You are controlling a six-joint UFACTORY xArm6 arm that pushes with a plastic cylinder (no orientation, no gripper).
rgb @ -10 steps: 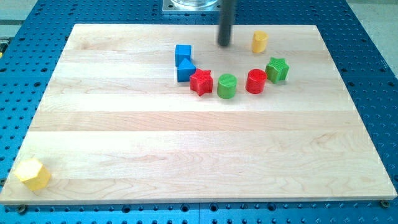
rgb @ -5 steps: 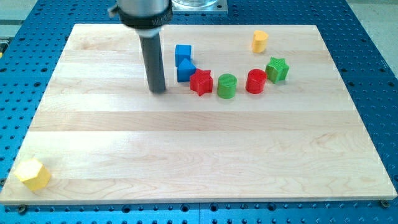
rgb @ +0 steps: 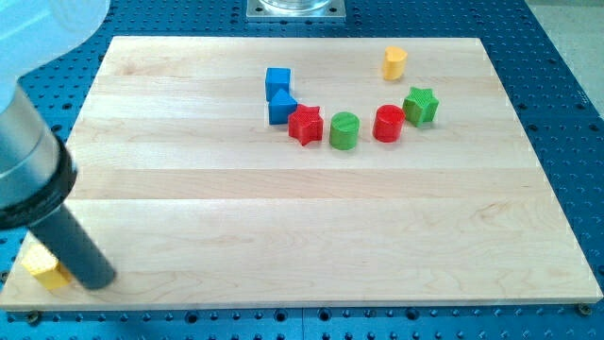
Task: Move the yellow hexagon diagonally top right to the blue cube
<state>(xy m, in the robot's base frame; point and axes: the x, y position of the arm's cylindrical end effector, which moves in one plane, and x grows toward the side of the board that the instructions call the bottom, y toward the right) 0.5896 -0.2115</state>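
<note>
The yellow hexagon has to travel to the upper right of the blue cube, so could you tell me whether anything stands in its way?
Nothing visible does. The board between the yellow hexagon and the blue cube is bare; my tip sits beside the hexagon.

My pale wooden surface (rgb: 311,236) fills most of the frame under even light. Around it runs a blue perforated bench (rgb: 566,113), with a metal mounting plate (rgb: 295,8) at top centre.

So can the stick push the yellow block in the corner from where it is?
Probably yes. My tip sits right beside the yellow hexagon, on its right at the view's bottom left, and nothing lies between them. The rod hides part of the block.
</note>
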